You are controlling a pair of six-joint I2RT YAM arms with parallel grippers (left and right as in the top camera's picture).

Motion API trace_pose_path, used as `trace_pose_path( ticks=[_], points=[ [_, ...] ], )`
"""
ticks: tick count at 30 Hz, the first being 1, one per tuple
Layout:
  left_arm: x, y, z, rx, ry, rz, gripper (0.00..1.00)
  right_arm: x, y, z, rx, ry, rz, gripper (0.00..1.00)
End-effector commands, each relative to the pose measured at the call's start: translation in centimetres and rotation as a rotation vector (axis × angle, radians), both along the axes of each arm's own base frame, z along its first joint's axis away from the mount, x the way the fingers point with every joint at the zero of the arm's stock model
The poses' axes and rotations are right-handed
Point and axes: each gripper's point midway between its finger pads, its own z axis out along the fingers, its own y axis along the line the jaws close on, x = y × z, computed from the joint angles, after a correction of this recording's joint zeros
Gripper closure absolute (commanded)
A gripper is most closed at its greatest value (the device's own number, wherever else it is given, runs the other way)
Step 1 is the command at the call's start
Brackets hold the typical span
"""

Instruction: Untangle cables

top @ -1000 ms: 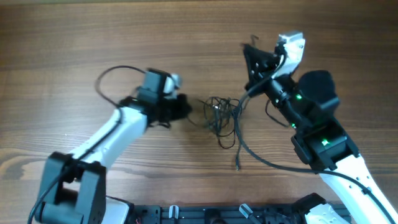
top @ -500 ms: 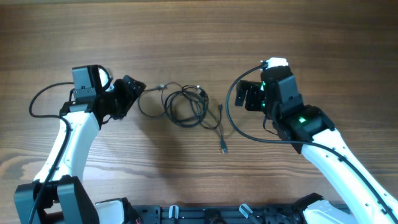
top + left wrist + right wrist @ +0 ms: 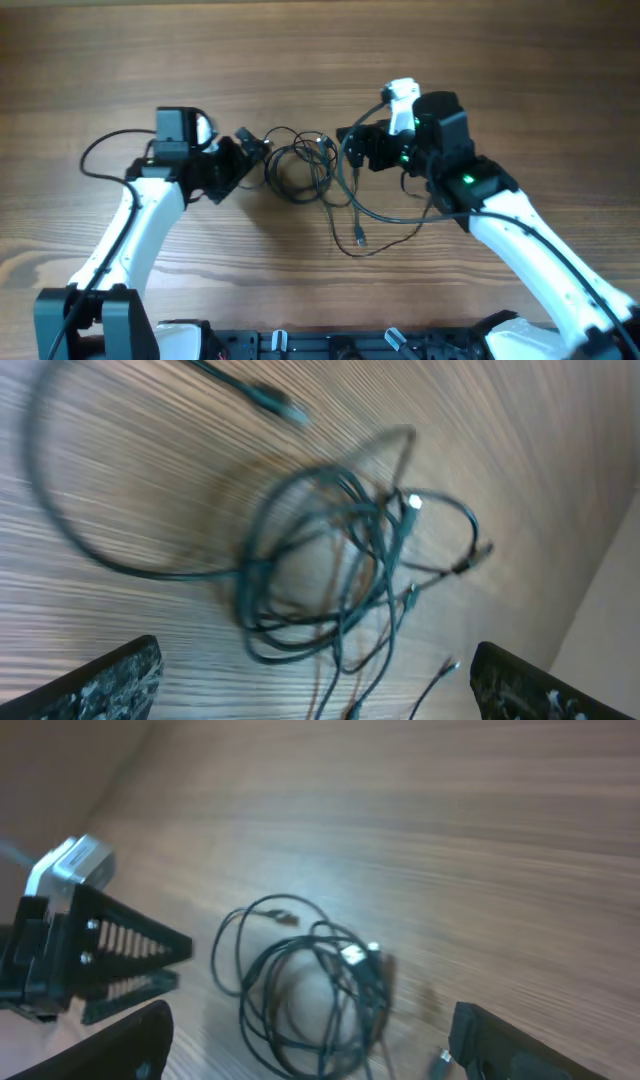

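The cables [image 3: 298, 166] lie as a loose tangle of thin black loops on the wooden table [image 3: 320, 60], between my two grippers. One strand trails down to a small plug end [image 3: 358, 238]. My left gripper [image 3: 246, 160] stands open just left of the tangle. My right gripper [image 3: 350, 150] stands open just right of it. In the left wrist view the cables [image 3: 340, 560] lie ahead of my open left gripper [image 3: 310, 690], with a few strands running between its fingers [image 3: 100, 680]. In the right wrist view the cables [image 3: 310, 990] lie before my open right gripper [image 3: 320, 1050]. Neither gripper holds anything.
Thick black arm wires loop beside each arm: one left of the left arm [image 3: 100, 160], one below the right gripper [image 3: 400, 218]. The left gripper [image 3: 90, 950] shows in the right wrist view, left of the tangle. A black rail [image 3: 380, 345] runs along the table's near edge.
A second ago the tangle was a tighter clump further right between both grippers. It now lies spread out and released. Both grippers drew apart, then moved back in toward it, jaws open.
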Motion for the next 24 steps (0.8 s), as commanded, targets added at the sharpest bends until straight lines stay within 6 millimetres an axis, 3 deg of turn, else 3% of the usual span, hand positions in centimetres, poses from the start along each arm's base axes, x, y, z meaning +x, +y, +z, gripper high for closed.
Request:
trace_pose_path(
  ticks=[1, 7, 11, 14, 18, 20, 23, 24],
  points=[
    [-0.1, -0.8, -0.4, 0.097, -0.016, -0.005, 0.02, 0.0, 2.2, -1.6, 0.014, 0.015, 0.137, 0.09],
    [0.5, 0.0, -0.7, 0.115, 0.021, 0.156, 0.03, 2.3, 3.7, -1.0, -0.038, -0.031, 0.217, 0.16],
    [0.9, 0.0, -0.4, 0.104, 0.006, 0.173, 0.02, 4.0, 5.0, -1.7, -0.158, -0.021, 0.329, 0.21],
    [0.6, 0.7, -0.9, 0.123, 0.041, 0.237, 0.12, 5.2, 5.6, -2.5, -0.205, -0.02, 0.37, 0.26],
    [0.2, 2.0, -1.4, 0.139, 0.104, 0.379, 0.11, 5.9, 6.9, -4.6, -0.196, 0.014, 0.419, 0.31],
    [0.4, 2.0, -1.3, 0.135, 0.095, 0.38, 0.09, 5.7, 7.4, -6.4, -0.211, 0.037, 0.446, 0.39],
    [0.3, 2.0, -1.4, 0.139, 0.093, 0.373, 0.09, 4.8, 8.2, -9.7, -0.263, 0.071, 0.506, 0.59],
    [0.3, 2.0, -1.4, 0.139, 0.094, 0.373, 0.08, 4.8, 8.2, -11.0, -0.292, 0.085, 0.503, 0.59]
  ],
)
